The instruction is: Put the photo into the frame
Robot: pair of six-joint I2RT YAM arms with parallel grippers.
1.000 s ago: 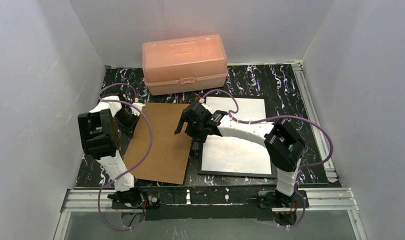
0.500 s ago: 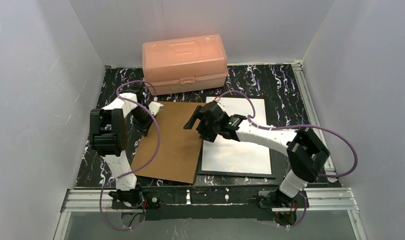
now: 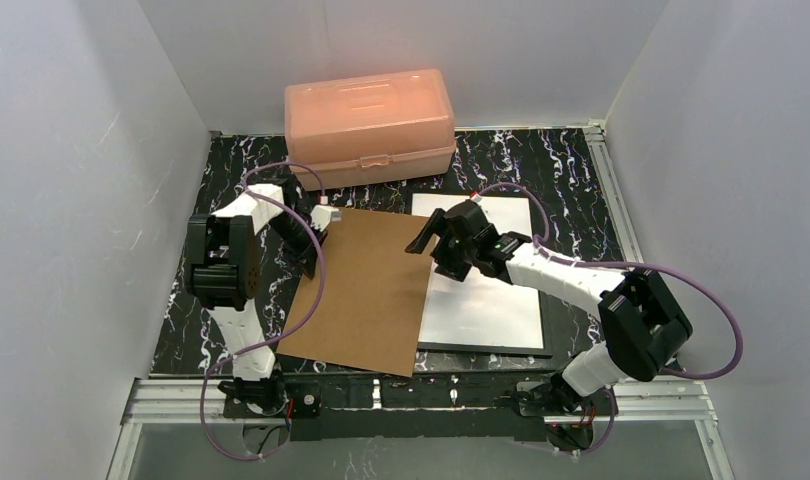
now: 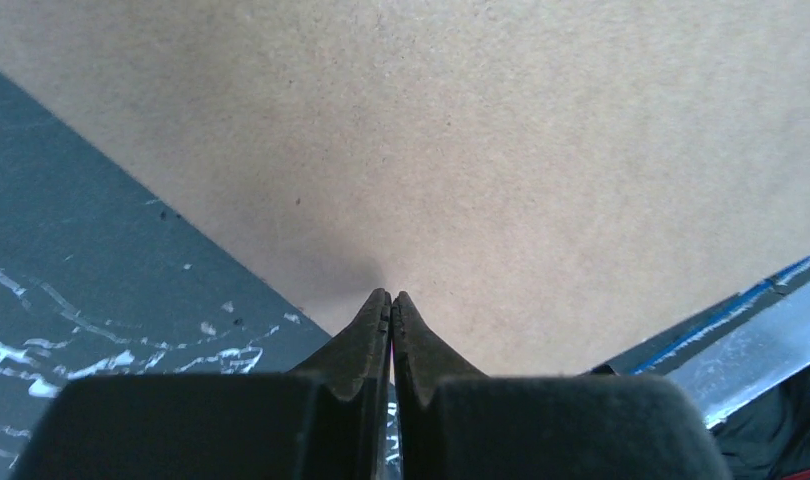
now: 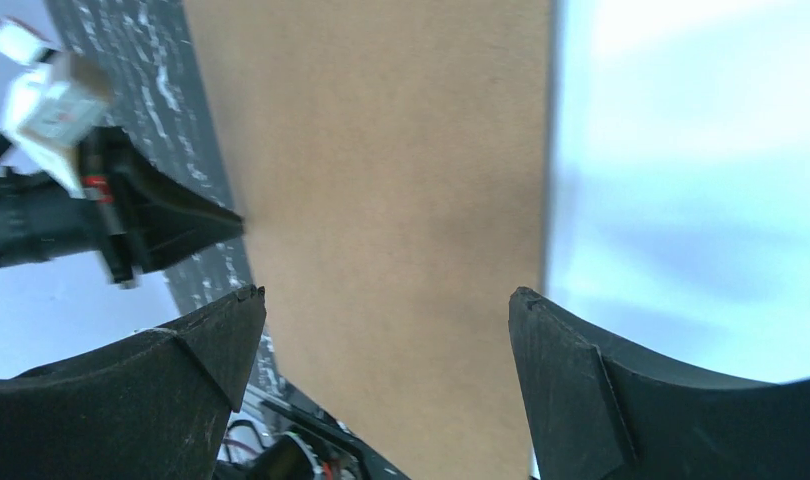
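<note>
Top external view: your closed left gripper (image 4: 391, 297) presses the flat brown cardboard board (image 3: 366, 290), overlapping the thin black frame (image 3: 481, 347) holding white paper (image 3: 486, 300); next your wide-open right gripper (image 5: 386, 305) squares it.

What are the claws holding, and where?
Nothing is gripped. The left gripper is shut, its tips at the brown board near its edge; the right gripper is open above it.

Lab test cell; white enclosure walls (image 3: 81, 150), aluminium rail (image 3: 671, 395), black marbled tabletop (image 3: 561, 160)
</note>
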